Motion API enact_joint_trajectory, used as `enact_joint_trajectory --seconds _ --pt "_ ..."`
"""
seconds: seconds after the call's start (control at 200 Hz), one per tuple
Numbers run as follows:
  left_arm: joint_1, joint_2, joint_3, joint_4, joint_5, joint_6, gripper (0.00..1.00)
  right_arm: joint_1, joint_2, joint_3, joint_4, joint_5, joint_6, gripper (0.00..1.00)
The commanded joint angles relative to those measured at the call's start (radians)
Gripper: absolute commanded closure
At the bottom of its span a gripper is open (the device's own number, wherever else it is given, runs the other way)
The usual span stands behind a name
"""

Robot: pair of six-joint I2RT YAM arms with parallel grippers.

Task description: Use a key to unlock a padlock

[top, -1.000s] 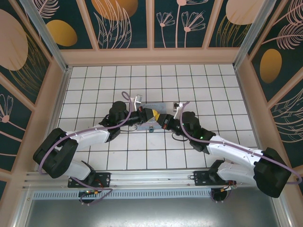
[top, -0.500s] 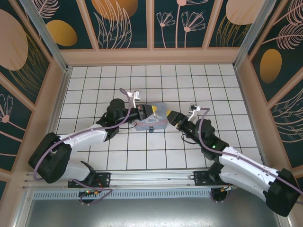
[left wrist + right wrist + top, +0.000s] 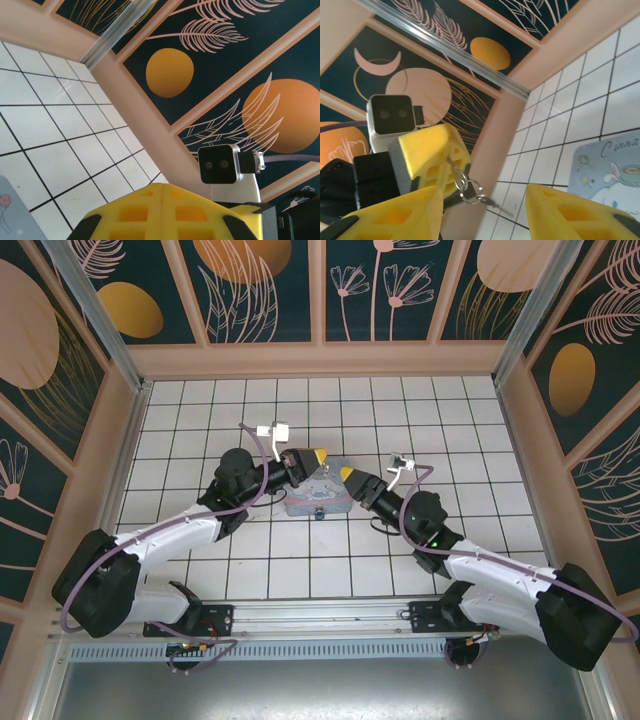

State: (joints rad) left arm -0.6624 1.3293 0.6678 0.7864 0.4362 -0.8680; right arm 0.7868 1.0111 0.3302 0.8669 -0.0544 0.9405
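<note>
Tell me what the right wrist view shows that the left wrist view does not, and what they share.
Right wrist view adds: metal rings with the thin key, hanging from the shut left claw, seen between the fingers of the open right claw. Left wrist view adds: the right arm's wrist camera, above the left arm's own closed yellow fingers. Shared: white tiles, patterned wall, a corner of the pale blue box.

Pastel-blue box (image 3: 607, 165) lid, right wrist view: cursive lettering "Cinna", word running off right picture edge, above cartoon figure print. Top view: same lid print too small to read.
</note>
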Motion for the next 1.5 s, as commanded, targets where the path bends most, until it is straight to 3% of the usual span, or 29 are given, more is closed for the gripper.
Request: enact_joint_trajectory --seconds 0.0,0.325,0.871,1.266,1.491 --pt "-0.002 0.021 0.002 0.123 0.002 -0.058 1.0 0.002 0.011 0.009 0.136 -0.024 -0.028 0.54" --pt "-0.003 0.049 -0.028 0.23 0.007 -0.135 1.0 0.008 0.096 0.034 0.234 -0.048 -0.023 0.58" --pt "-0.002 0.048 -0.042 0.237 0.002 -0.138 1.0 0.037 0.207 0.109 0.274 -0.082 -0.024 0.64" --pt "-0.003 0.048 -0.058 0.25 0.001 -0.143 1.0 0.041 0.218 0.115 0.27 -0.081 -0.023 0.77" --pt "-0.003 0.053 -0.059 0.258 -0.002 -0.148 1.0 0.043 0.233 0.116 0.282 -0.09 -0.017 0.78"
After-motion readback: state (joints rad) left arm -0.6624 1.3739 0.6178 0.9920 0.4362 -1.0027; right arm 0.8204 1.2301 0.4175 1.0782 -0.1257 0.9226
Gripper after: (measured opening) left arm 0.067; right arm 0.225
